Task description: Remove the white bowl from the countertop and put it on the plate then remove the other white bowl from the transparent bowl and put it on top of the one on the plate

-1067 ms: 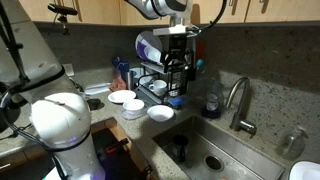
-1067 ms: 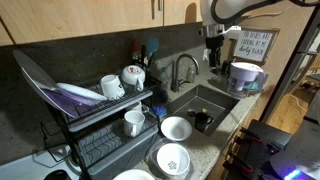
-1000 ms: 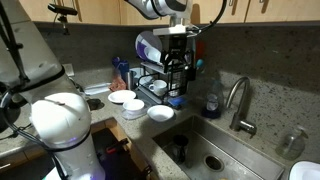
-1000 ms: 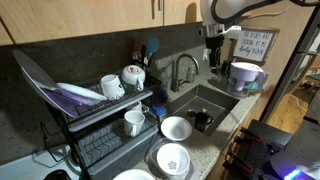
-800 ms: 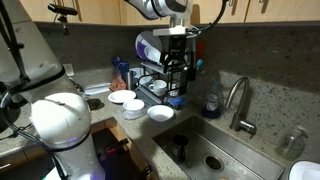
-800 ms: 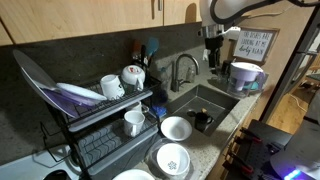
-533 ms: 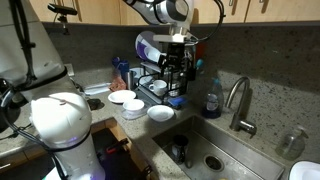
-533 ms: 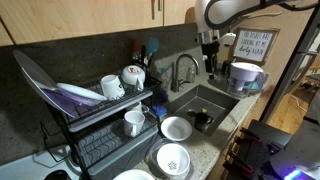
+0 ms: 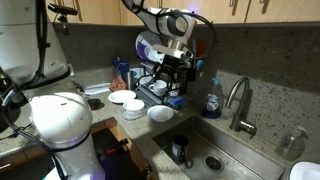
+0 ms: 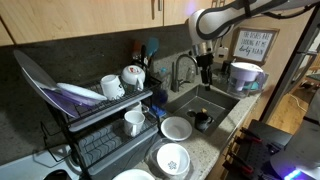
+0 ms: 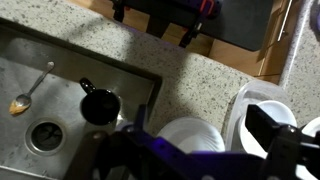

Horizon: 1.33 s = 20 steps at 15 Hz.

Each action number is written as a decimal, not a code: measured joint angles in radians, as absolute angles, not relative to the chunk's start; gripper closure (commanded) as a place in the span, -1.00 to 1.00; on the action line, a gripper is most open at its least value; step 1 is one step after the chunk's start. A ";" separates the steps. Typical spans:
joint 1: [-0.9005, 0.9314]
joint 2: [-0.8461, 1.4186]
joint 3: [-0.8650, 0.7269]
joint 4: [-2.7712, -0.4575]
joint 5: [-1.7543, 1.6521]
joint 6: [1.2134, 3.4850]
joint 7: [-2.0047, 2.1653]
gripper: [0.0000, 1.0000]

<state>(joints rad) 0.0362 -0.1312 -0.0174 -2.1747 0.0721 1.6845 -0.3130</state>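
The white bowl [image 9: 161, 114] sits on the countertop at the sink's corner; it also shows in an exterior view [image 10: 176, 128] and in the wrist view [image 11: 190, 137]. The transparent bowl [image 9: 133, 108] stands beside it with the other white bowl [image 10: 172, 158] inside, also seen at the right of the wrist view [image 11: 292, 108]. The plate [image 9: 121, 97] lies beyond them, and its edge shows at the bottom of an exterior view [image 10: 133, 176]. My gripper [image 9: 172, 70] hangs open and empty, high above the sink and bowls in both exterior views [image 10: 205, 70].
A dish rack [image 10: 100, 115] with mugs and plates stands behind the bowls. The sink [image 11: 50, 80] holds a black cup [image 11: 98, 104] and a spoon [image 11: 25, 98]. A faucet [image 9: 238, 100] and a blue soap bottle [image 9: 211, 100] stand at the back.
The arm has swung and lowered, bringing the gripper down from near the cabinets toward the sink and bowls. The bowls and plate have not moved.
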 measured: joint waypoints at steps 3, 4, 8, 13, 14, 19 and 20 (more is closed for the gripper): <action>0.034 -0.116 -0.022 -2.188 0.103 1.686 -0.354 -1.00; 0.034 -0.113 -0.023 -2.190 0.102 1.686 -0.359 -1.00; 0.021 -0.127 -0.024 -2.211 0.042 1.730 -0.368 -1.00; 0.005 -0.208 -0.049 -2.362 0.054 1.833 -0.364 -1.00; 0.003 -0.217 -0.052 -2.384 0.052 1.838 -0.364 -1.00; 0.001 -0.229 -0.052 -2.402 0.051 1.841 -0.364 -1.00; 0.001 -0.229 -0.052 -2.402 0.052 1.841 -0.364 -1.00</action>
<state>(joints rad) 0.0007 -0.2285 -0.0521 -2.4015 0.0515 1.8410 -0.3640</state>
